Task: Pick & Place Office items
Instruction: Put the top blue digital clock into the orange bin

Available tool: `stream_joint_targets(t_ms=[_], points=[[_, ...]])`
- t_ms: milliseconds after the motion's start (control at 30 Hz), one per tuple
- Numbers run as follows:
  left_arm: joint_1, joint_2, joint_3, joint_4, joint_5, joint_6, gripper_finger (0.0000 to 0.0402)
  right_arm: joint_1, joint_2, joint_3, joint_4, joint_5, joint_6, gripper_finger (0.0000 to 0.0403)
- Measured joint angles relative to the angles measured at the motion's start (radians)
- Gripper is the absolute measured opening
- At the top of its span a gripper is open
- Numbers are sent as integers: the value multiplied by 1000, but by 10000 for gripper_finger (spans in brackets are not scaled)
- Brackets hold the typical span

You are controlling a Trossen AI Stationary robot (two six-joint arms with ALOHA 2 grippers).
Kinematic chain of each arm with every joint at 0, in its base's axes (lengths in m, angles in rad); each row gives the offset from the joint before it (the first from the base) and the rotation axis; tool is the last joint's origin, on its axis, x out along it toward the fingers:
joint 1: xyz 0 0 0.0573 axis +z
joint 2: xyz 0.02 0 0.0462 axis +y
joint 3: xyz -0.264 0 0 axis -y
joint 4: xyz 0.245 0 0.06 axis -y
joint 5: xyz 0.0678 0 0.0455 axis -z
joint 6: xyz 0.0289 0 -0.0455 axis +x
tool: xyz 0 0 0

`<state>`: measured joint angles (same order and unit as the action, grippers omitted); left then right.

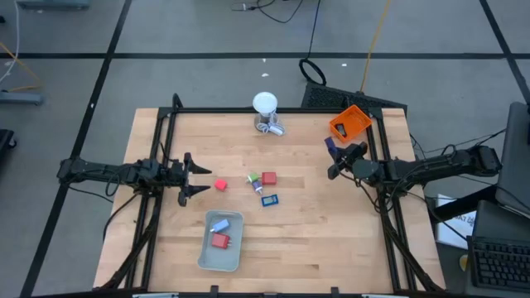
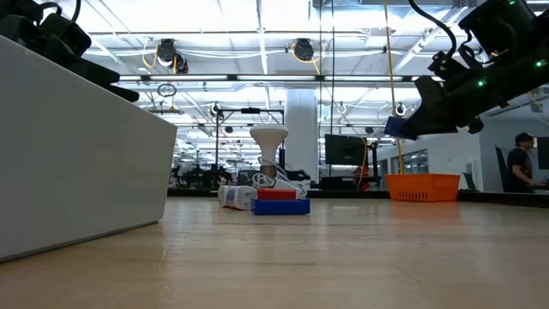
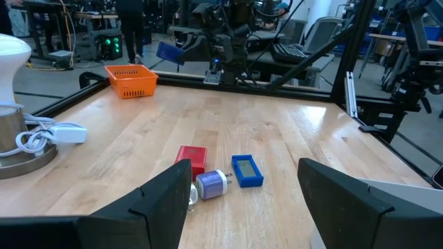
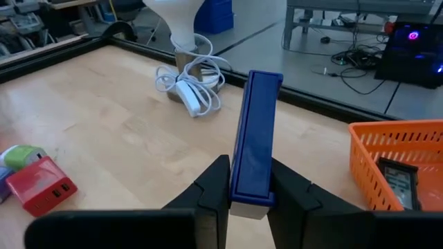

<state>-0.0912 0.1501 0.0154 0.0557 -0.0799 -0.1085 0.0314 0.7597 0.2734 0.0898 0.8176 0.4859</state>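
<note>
**Blue piece pinched beside the orange bin**

My right tool (image 4: 249, 190) is pressed tight on a dark blue rectangle (image 4: 255, 131), holding it upright above the desk (image 1: 331, 223), with the orange bin (image 4: 405, 159) just beside it. My left tool (image 1: 195, 178) waits spread wide, with a red block (image 1: 220, 185) just ahead of its fingertips and the grey tray (image 1: 207, 252) nearby.

Overhead, tabletop-level and two close wrist views, sharing the orange bin (image 1: 349, 123).

White lamp (image 1: 264, 105), orange bin (image 1: 349, 122), grey tray (image 1: 205, 250) on table (image 1: 306, 232).
</note>
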Motion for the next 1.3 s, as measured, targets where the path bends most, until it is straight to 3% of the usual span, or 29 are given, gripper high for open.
stream_joint_targets(t_ms=[200,700,1300], points=[[0,0,0,0,0,0,269,-42,8,0,-1,49,26,61],[0,0,0,0,0,0,269,-300,26,-18,10,43,23,61],[0,0,0,0,0,0,269,-461,26,-148,114,-91,17,61]])
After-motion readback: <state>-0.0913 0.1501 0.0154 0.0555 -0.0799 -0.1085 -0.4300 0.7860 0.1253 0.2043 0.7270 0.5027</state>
